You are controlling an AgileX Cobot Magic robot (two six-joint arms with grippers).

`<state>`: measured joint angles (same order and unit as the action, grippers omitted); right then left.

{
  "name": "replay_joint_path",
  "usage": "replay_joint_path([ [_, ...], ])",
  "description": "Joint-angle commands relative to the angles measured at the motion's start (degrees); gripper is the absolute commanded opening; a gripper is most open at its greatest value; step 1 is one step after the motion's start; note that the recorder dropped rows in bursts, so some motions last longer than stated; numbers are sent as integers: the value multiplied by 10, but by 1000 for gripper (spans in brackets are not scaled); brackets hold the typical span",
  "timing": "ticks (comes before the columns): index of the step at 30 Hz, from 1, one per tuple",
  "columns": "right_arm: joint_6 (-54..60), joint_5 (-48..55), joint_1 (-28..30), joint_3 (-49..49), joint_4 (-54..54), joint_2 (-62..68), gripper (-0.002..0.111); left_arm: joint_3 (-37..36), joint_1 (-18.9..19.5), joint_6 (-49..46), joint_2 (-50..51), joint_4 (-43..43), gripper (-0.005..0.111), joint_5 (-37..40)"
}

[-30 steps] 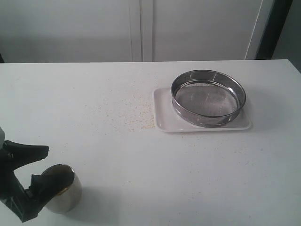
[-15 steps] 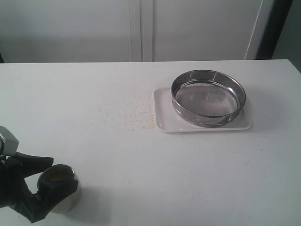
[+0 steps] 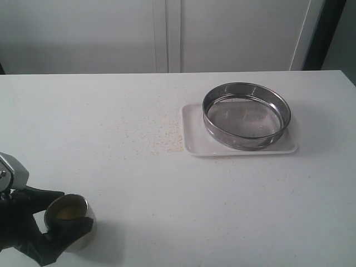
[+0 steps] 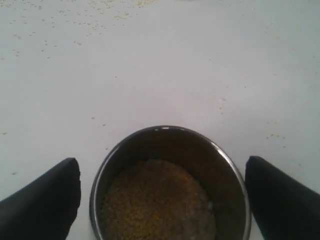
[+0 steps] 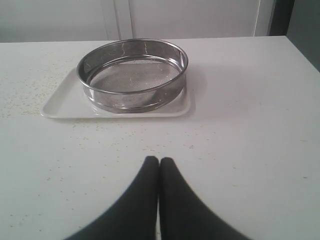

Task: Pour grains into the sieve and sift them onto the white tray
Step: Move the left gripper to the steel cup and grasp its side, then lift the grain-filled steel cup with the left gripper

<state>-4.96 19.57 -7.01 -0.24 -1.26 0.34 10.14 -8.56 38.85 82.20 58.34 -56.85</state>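
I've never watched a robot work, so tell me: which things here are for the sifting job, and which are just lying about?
For the job:
- steel cup
- grains inside it
- sieve
- white tray under the sieve

Just lying about:
- spilled specks on the table
- cabinet doors behind

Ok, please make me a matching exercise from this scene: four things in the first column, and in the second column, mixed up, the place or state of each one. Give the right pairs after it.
Column one
1. steel cup
2. sieve
3. left pincer
4. right pincer

Column two
A. shut, holding nothing
B. stands on the white tray
C. has yellow grains inside
D. open, one finger on each side of the steel cup

Right pairs: 1-C, 2-B, 3-D, 4-A
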Motion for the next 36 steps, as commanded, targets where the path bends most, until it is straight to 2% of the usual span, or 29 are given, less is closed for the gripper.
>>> replay_joint_path([
  [1,-1,-4,2,2,2,-3,0,-4,-2,-34,18,-14,89,-26],
  [16,-1,-4,2,2,2,-3,0,-4,-2,-96,83,-56,89,-48],
  [29,-1,-4,2,2,2,-3,0,-4,-2,-171,161,-96,89,-111],
  [31,-1,-4,2,2,2,-3,0,-3,-2,-183,169,-101,83,-115],
  [34,-1,-4,2,2,2,-3,0,-1,-2,-183,172,-108,56,-115],
  [36,-1,-4,2,2,2,-3,0,-1,-2,-183,172,-110,47,-114],
])
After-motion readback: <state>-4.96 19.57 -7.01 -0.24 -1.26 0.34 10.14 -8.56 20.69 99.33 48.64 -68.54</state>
